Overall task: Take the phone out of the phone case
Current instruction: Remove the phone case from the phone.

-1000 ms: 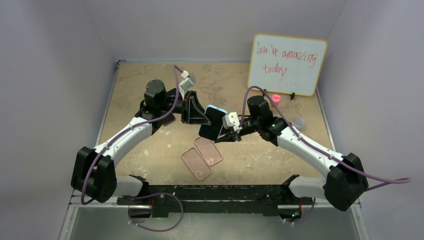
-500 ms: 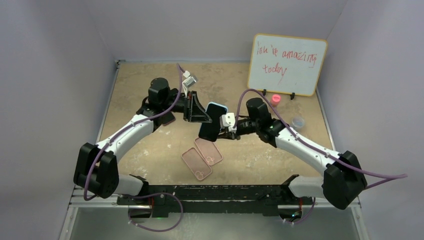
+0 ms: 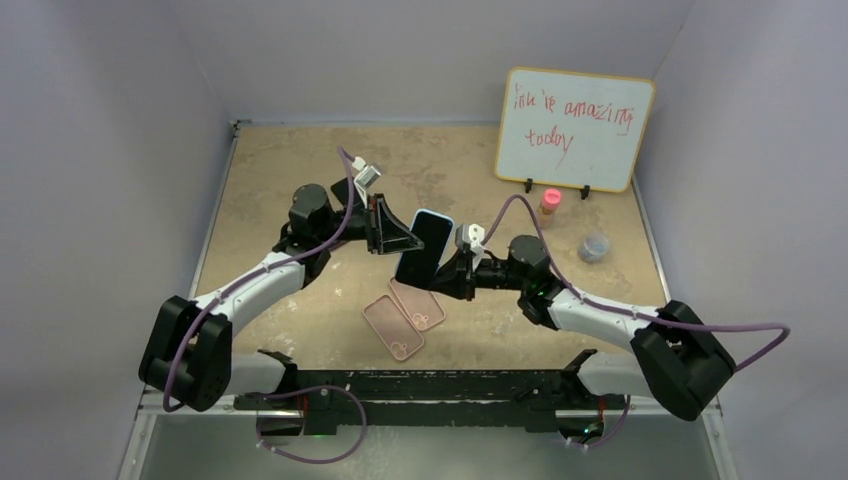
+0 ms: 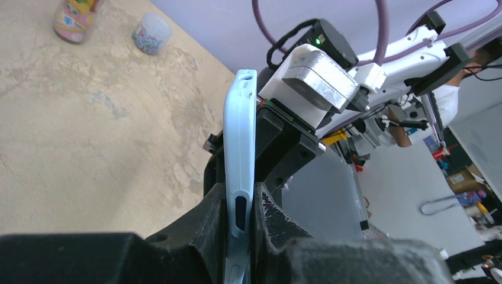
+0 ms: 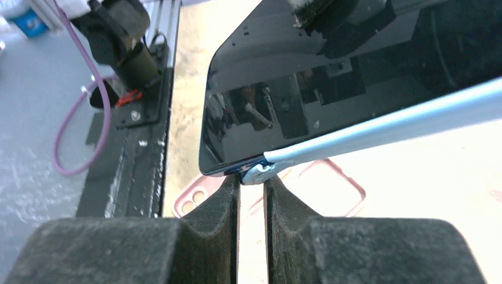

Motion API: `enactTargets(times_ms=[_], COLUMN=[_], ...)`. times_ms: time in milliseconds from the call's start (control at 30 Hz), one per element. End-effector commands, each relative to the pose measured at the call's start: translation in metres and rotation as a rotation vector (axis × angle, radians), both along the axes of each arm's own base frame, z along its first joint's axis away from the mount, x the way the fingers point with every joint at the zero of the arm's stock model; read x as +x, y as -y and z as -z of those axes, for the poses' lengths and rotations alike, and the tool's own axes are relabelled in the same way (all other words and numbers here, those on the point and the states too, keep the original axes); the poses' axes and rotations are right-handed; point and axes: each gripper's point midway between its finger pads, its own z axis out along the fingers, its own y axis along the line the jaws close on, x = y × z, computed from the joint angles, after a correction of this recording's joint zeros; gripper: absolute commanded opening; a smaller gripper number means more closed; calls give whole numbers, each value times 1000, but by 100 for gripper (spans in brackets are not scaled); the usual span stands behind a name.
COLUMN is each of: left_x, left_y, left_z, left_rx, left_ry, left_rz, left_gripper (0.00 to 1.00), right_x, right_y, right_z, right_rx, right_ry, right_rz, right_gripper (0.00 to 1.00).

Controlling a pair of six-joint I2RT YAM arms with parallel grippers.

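The phone (image 3: 420, 250) has a black screen and sits in a light blue case. My left gripper (image 3: 397, 236) holds it upright above the table, shut on its side. In the left wrist view the case (image 4: 240, 148) stands edge-on, pinched between my fingers (image 4: 213, 216). My right gripper (image 3: 447, 277) is at the phone's lower corner. In the right wrist view the jaws are nearly closed, with the case's corner (image 5: 254, 172) wedged at their tips. There the blue case edge (image 5: 385, 127) spreads away from the black screen (image 5: 284, 100).
Two empty pink cases (image 3: 392, 327) (image 3: 418, 302) lie on the table below the phone and show under it in the right wrist view (image 5: 195, 201). A whiteboard (image 3: 573, 128), a pink-capped bottle (image 3: 549, 203) and a small jar (image 3: 594, 245) stand at the back right.
The right arm has dropped lower and its gripper has slid down to the phone's lower corner. The left gripper and the phone have shifted slightly toward the front left.
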Motion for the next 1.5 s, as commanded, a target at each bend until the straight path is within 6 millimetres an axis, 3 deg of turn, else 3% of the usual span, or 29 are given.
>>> enactTargets(times_ms=[0,267,467,600,933,1067,1233,1300,1400,1467], left_x=[-7,-7,-11,-15,-23,-15,6,16,31,40], left_y=[9,20,21,25,42,47,52,53,52,49], left_z=[-3,13,16,26,42,50,73,85,106,120], left_rx=[-30,-23,-52,-36,-27,-15,66,112,199,268], left_ry=[-44,-90,-104,-119,-143,-166,-186,-193,-209,-205], left_rz=[-18,-35,-34,-26,-3,-21,-91,-130,-192,-233], left_gripper=[0,0,0,0,0,0,0,1,12,27], right_x=[19,31,53,52,37,36,56,59,62,65], right_y=[-1,9,32,40,30,28,34,38,43,45], right_z=[-114,-124,-128,-133,-140,-132,-106,-97,-83,-72], right_rx=[409,467,503,544,583,564,500,484,459,431], right_ry=[135,82,27,2,-50,-88,-198,-216,-247,-270], right_rz=[119,218,379,358,211,182,260,277,297,315], right_gripper=[15,19,24,24,23,17,0,0,0,0])
